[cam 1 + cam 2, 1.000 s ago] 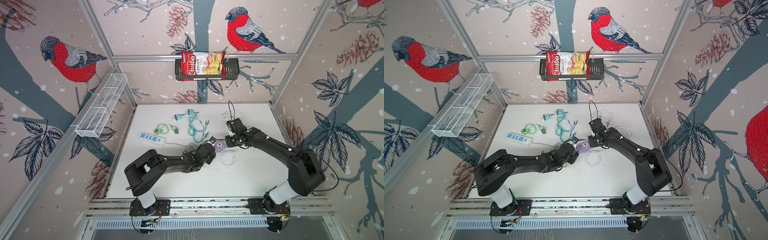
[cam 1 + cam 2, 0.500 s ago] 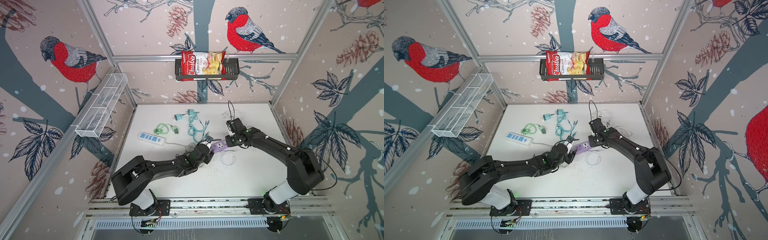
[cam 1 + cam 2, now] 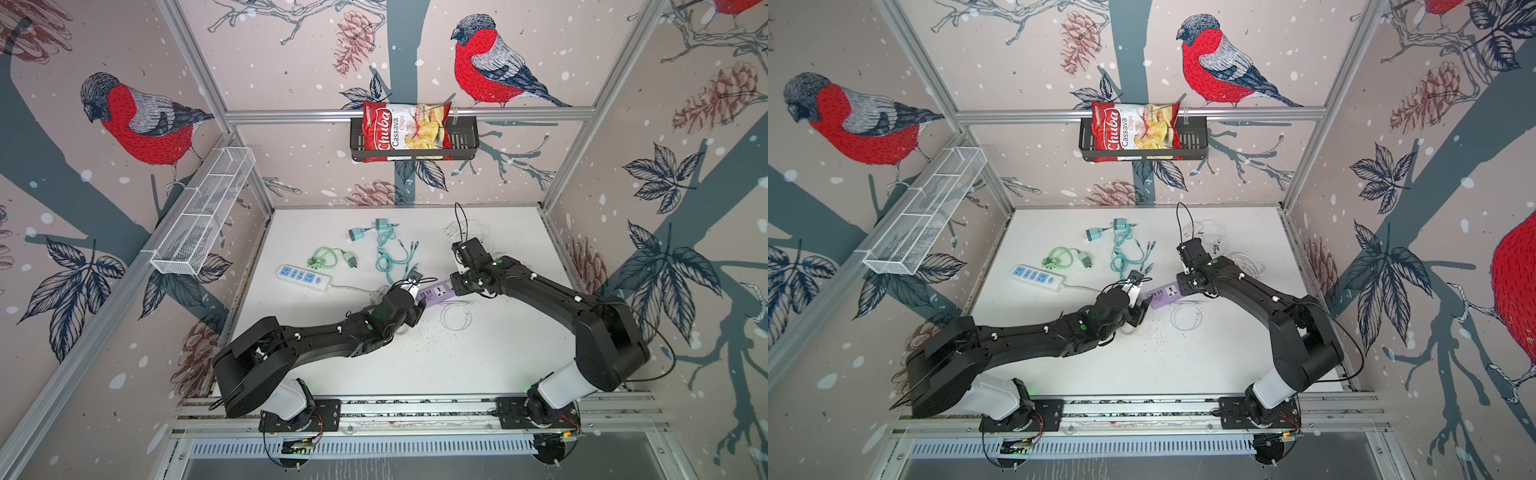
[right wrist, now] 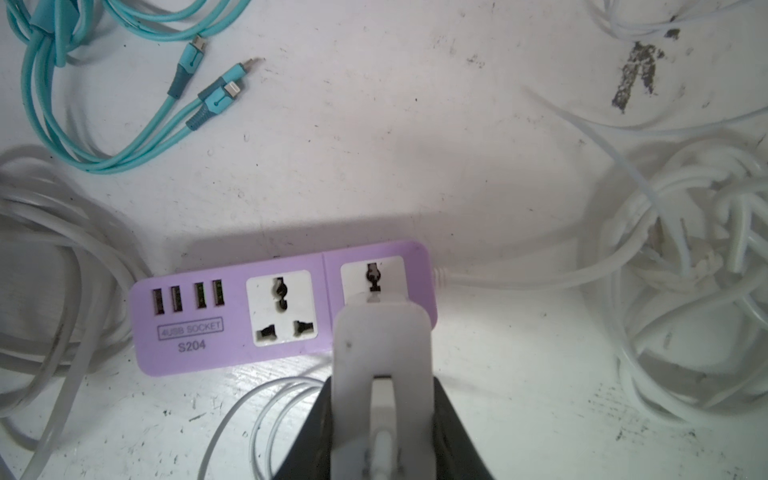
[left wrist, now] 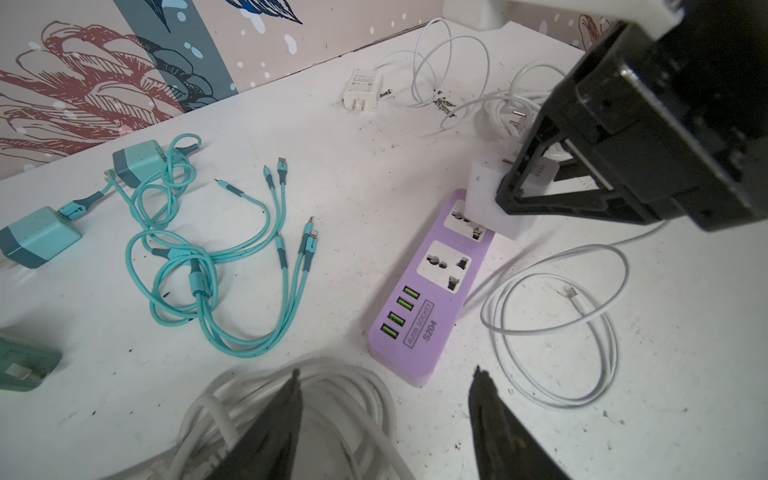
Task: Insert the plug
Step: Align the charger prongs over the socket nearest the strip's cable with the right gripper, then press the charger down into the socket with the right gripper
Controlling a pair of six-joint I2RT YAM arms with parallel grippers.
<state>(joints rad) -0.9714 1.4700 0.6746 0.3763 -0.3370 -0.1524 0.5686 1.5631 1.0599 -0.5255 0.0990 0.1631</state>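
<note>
Two sets of fingers work at one purple power strip (image 4: 232, 345), which lies flat near the middle of the counter (image 3: 478, 365). The right fingers (image 4: 309, 444) are closed on the white plug (image 4: 382, 332), pinching it across its sides, and hold it over the strip's right-hand socket, the one beside the cord exit. The socket to its left and the four USB ports beyond are bare. The plug's body hides its prongs, so I cannot tell whether they have entered the slots or only rest at the mouth. The left fingers (image 5: 274, 436) stand apart and hold nothing. The strip's USB end is just ahead of the gap between them, apparently so that they can steady it.

The plug looks like a small, hard, light plastic block. It will not deform, but its smooth faces could slip or twist in the pinch if the prongs meet the slots off-line. The hold across the body seems right, since it leaves the prong end free. The strip is probably light too and may slide or tip on the smooth counter under a push, so bracing its left end seems wise. A loose white cable (image 5: 572, 294) loops just near of the strip and teal cables (image 5: 195, 282) lie to its far left.
</note>
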